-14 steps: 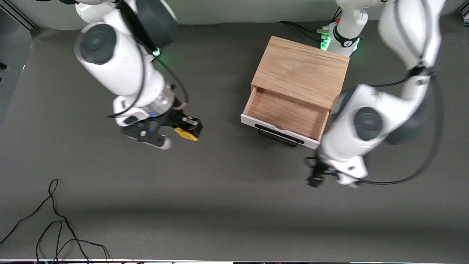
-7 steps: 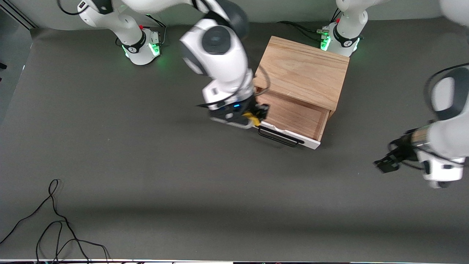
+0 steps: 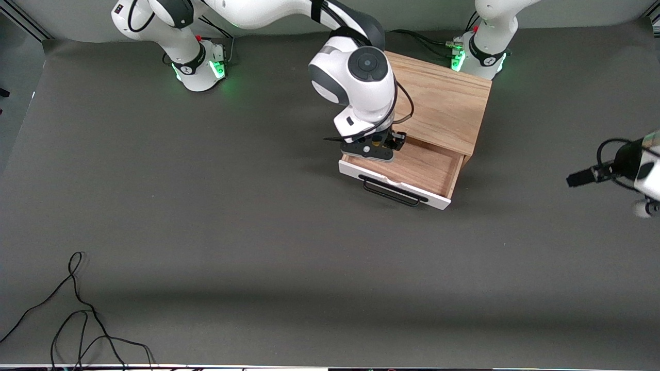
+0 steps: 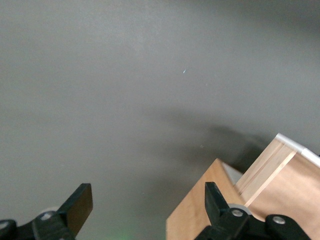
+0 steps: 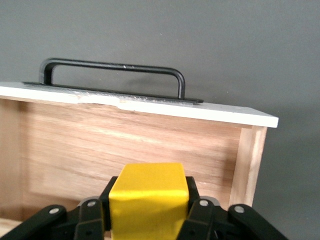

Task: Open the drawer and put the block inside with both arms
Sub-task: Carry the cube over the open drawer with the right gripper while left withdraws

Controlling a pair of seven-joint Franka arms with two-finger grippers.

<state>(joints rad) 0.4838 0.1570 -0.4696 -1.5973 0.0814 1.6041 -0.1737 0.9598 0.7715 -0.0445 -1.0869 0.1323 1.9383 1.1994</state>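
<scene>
Right gripper [image 3: 380, 146] is squeezed tight on the yellow block [image 5: 148, 192], hanging over the open drawer [image 3: 412, 167] so it can drop in. Left gripper [image 4: 145, 210], at three o'clock on the table, waits spread wide, holding nothing, out of the way.

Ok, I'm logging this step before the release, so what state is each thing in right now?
drawer: pulled open, nothing resting on its floor that shows.
block: clamped in the right gripper, over the open drawer.
right gripper: shut on the block, above the drawer.
left gripper: open, holding nothing, off toward the left arm's end of the table.
wooden box: upright on the table.
</scene>
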